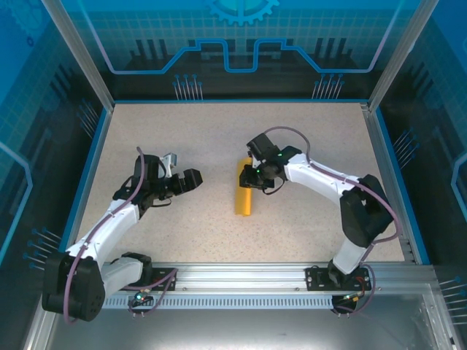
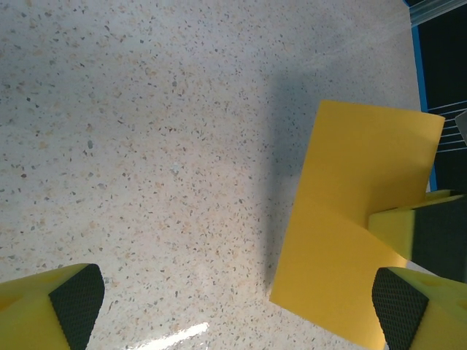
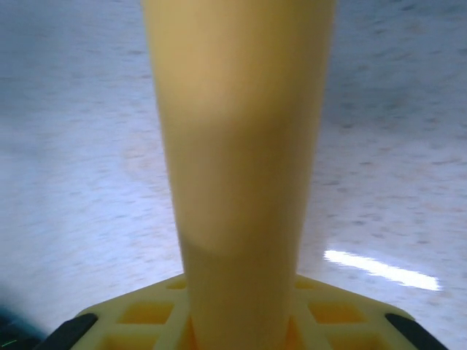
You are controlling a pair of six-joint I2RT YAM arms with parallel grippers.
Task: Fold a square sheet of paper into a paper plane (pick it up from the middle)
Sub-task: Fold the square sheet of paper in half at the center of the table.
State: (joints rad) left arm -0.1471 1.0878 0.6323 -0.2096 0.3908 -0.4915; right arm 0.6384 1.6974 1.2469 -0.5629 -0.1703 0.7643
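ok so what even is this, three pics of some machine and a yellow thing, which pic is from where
It is two robot arms bolted at the near edge of a speckled table. The wide picture comes from a camera above and behind them. The other two come from cameras on each wrist, looking past that arm's own fingers. The left gripper hangs open, holding nothing; its wrist picture shows its yellow fingers at the bottom corners. The right gripper is closed on the orange-yellow paper near the middle of its length, folded into a narrow strip. In the right wrist picture that paper runs out from between the fingers.
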